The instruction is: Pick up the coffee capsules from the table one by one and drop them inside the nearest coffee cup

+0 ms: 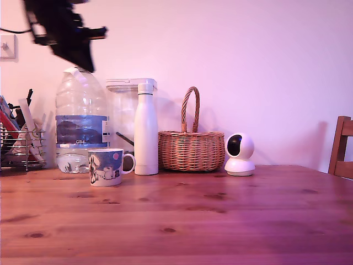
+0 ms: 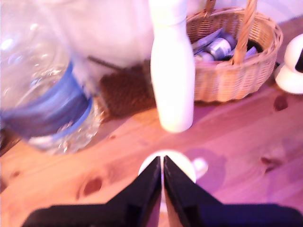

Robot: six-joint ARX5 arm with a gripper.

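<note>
I see the claw pressed together, nothing visible between its tips, raised directly above the coffee cup. In the exterior view, cup on wooden counter, with water jug behind, white bottle, wicker basket rightward.

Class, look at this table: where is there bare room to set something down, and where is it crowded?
Free: the broad wooden table in front of the mug, and beyond the small camera towards the chair. Crowded: the back row, from the water jug to the basket.
</note>
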